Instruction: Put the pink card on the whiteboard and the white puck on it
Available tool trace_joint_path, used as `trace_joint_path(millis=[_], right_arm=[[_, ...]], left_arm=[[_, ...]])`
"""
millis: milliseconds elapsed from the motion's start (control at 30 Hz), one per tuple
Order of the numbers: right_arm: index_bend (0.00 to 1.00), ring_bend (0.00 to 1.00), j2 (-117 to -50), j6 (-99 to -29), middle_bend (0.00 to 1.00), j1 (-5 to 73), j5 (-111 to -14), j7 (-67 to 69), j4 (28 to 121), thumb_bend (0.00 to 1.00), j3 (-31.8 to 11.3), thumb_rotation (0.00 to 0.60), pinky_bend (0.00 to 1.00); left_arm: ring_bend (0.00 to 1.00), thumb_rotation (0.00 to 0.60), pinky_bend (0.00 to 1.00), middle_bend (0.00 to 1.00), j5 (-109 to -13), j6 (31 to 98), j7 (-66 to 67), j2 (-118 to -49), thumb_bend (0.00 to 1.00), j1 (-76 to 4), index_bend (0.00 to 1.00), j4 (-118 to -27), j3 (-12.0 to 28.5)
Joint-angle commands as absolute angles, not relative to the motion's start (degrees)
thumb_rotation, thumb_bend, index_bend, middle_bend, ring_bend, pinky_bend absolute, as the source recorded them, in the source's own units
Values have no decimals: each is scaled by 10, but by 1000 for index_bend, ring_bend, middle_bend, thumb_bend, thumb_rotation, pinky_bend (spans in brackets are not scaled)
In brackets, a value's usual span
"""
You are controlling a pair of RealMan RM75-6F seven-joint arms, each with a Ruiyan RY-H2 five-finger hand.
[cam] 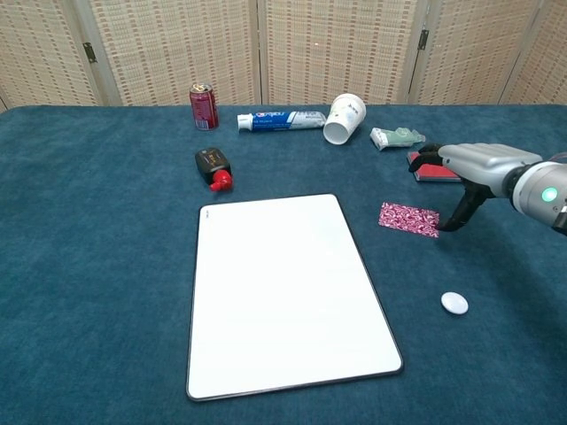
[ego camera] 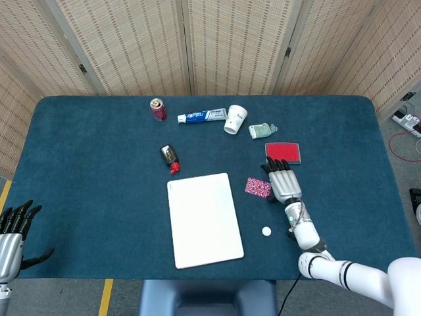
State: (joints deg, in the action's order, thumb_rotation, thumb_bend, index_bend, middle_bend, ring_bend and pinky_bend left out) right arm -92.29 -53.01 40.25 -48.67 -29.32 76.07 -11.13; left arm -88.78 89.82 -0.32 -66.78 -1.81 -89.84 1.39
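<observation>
The whiteboard (ego camera: 204,220) (cam: 283,292) lies flat near the table's front edge. Just off its right side, on the blue cloth, lies the patterned pink card (ego camera: 258,187) (cam: 408,219). The white puck (ego camera: 266,231) (cam: 454,303) rests nearer the front, right of the board. My right hand (ego camera: 284,181) (cam: 474,168) hovers right of the card with its fingers stretched out and holds nothing; its thumb points down at the card's right edge. My left hand (ego camera: 13,230) hangs at the front left, fingers spread and empty, seen only in the head view.
Along the back stand a red can (ego camera: 158,108), a toothpaste tube (ego camera: 202,116), a tipped white cup (ego camera: 235,119) and a small green packet (ego camera: 262,130). A red pad (ego camera: 283,152) lies just behind my right hand. A black-and-red object (ego camera: 170,157) sits behind the whiteboard.
</observation>
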Motion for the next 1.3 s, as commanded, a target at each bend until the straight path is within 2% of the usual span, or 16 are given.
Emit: trace_joint_path(millis=[33,467,867,1300], right_arm=[[287,0,-914,-536,17,400,-469,-304,781,238,-110,600,0],[303,0,-939,-550,50,425,-375,-360,781,237,-123,600,0],[303,0,-949,-521,50,460,-298,-388,762,238,-132,600,0],[303,0,-950,-498,50,484,-260,-390,751,238,-130,600,0]], left_arm=[[109,600,0,74,-889,898,-4,-669,141,-18,137,-897,13],[109,600,0,74,-894,894,-15,-673,141,-21,136,-885,10],[109,600,0,74,-891,889,-20,-676,141,-22,136,-878,10],[109,600,0,74,-886,886,-20,-678,141,-22,137,-874,10]])
